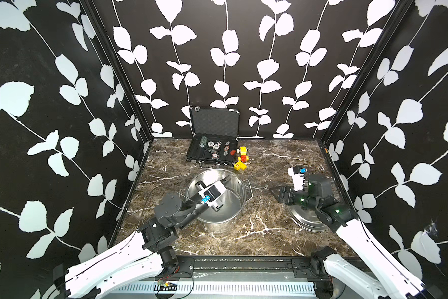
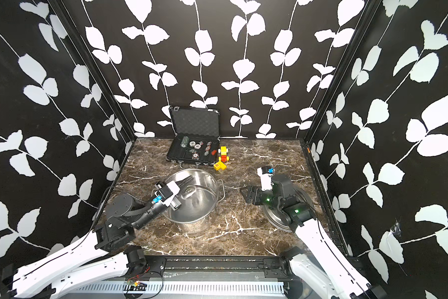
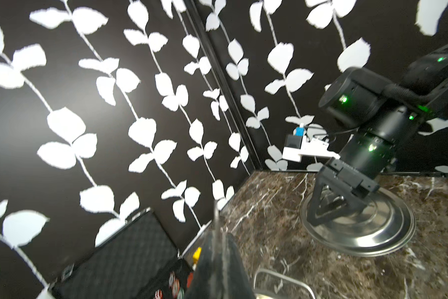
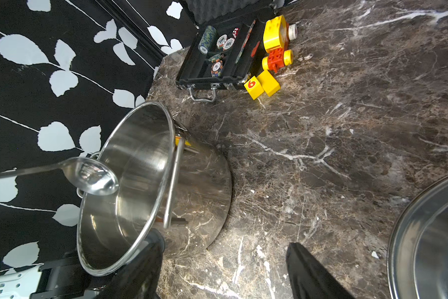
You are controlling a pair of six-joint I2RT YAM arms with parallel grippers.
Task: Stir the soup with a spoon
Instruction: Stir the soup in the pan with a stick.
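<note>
**Spoon, pot and claws.** A long, thin, mirror-bright silver metal spoon [image 4: 91, 176] with a small round bowl is hanging roughly upright, bowl downward, at the mouth of a tall round stainless-steel pot [image 4: 199, 191]. Whether the bowl is dipping below the rim cannot be told. The left claw [image 1: 227, 180] is reaching over the pot's mouth, its dark jaws clamped on the spoon's handle. In the left wrist view the handle is showing edge-on as a thin bright line.

The right claw [image 4: 224, 243] is hovering low with its jaws spread wide. It is standing just beside a round steel lid [image 1: 308, 224] with concentric rings, which is lying flat near the right edge of the table.

The glossy dark-brown marble-patterned table [image 1: 269, 233], veined in white, is carrying everything. The pot's polished walls are reflecting that veining.

Behind the pot, an open black case [image 1: 212, 152] with a foam-lined lid is holding poker chips. Yellow and red plastic toy blocks [image 1: 241, 158] are lying just beside the case.

A bare band of table is running between pot and lid, and another along the near edge.
</note>
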